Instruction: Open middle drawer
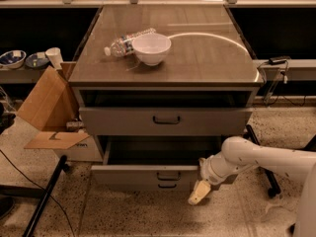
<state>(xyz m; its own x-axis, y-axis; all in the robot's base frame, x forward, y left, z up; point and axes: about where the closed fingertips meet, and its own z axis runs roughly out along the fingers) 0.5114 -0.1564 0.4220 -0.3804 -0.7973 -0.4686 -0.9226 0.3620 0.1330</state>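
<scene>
The middle drawer [123,174] is a low grey front with a small black handle [168,176]. It stands pulled out from the cabinet, and its dark inside [163,152] shows behind the front. My gripper [198,193] is cream-coloured, on a white arm [261,158] that comes in from the right. It hangs just below and in front of the drawer front's right end, pointing down and left towards the floor. It holds nothing that I can see.
The taller top drawer [118,121] is above and the lowest drawer [143,185] just under the middle one. A white bowl [151,48] and a plastic bottle [126,41] lie on the cabinet top. An open cardboard box [47,107] and a black pole [44,199] stand at the left.
</scene>
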